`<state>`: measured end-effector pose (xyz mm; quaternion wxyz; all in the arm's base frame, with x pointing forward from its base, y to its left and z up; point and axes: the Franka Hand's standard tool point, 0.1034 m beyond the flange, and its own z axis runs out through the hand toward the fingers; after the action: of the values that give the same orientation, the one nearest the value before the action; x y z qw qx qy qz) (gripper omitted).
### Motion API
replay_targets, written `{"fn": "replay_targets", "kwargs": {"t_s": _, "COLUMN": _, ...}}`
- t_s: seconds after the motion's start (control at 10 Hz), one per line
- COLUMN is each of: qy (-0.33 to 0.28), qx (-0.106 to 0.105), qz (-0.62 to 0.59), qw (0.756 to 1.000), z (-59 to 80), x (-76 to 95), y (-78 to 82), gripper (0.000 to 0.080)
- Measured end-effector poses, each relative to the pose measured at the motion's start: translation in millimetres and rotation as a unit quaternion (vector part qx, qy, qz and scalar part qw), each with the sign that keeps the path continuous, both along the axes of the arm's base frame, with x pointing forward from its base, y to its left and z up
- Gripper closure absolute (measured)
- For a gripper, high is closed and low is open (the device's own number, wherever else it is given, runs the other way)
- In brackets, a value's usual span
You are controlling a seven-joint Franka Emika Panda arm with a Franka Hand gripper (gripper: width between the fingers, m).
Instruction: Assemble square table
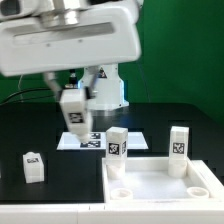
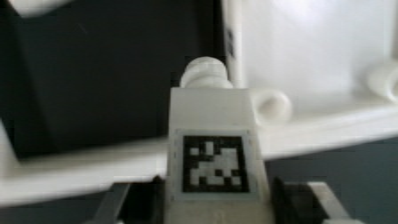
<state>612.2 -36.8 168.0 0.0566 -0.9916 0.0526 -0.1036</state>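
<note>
Gripping one white tag-marked leg (image 1: 72,108) between gripper (image 1: 73,122) fingers, raised above black table (image 1: 30,125), over marker board (image 1: 135,139) edge; in wrist view, leg (image 2: 217,130) clamped between both fingers (image 2: 125,200), tag facing camera. Lying at exterior view's lower right, square tabletop slab (image 1: 150,183), rim up, two legs (image 1: 117,143) (image 1: 179,143) upright just behind or at its far edge, cannot tell which. Lying alone at exterior view's left, fourth leg (image 1: 33,166)

The hand (image 2: 217,196) grips 1 tag-marked white leg (image 2: 215,130) above the black table, beside the blurred white slab (image 2: 329,60).
</note>
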Motion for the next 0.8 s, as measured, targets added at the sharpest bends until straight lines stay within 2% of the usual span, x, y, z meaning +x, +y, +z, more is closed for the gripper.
{"fn": "replay_targets", "kwargs": {"t_s": 0.1, "qy": -0.046, "qx": -0.007, "qz": 0.001, "qw": 0.999, "z": 4.2, "x": 13.6, "y": 27.1, "gripper": 0.0515}}
{"fn": "replay_targets", "kwargs": {"t_s": 0.2, "qy": -0.095, "qx": -0.019, "qz": 0.014, "qw": 0.995, "z": 3.2, "x": 19.0, "y": 51.8, "gripper": 0.0515}}
{"fn": "replay_targets", "kwargs": {"t_s": 0.3, "qy": -0.115, "qx": -0.028, "qz": 0.015, "qw": 0.993, "z": -4.6, "x": 8.8, "y": 57.9, "gripper": 0.0515}}
{"fn": "replay_targets", "kwargs": {"t_s": 0.4, "qy": -0.123, "qx": -0.033, "qz": 0.016, "qw": 0.992, "z": -7.2, "x": 5.6, "y": 54.3, "gripper": 0.0515}}
{"fn": "replay_targets", "kwargs": {"t_s": 0.7, "qy": -0.122, "qx": -0.032, "qz": 0.017, "qw": 0.992, "z": -8.3, "x": 5.9, "y": 57.1, "gripper": 0.0515}}
{"fn": "replay_targets", "kwargs": {"t_s": 0.8, "qy": -0.123, "qx": -0.028, "qz": 0.023, "qw": 0.992, "z": -13.0, "x": 5.8, "y": 78.0, "gripper": 0.0515}}
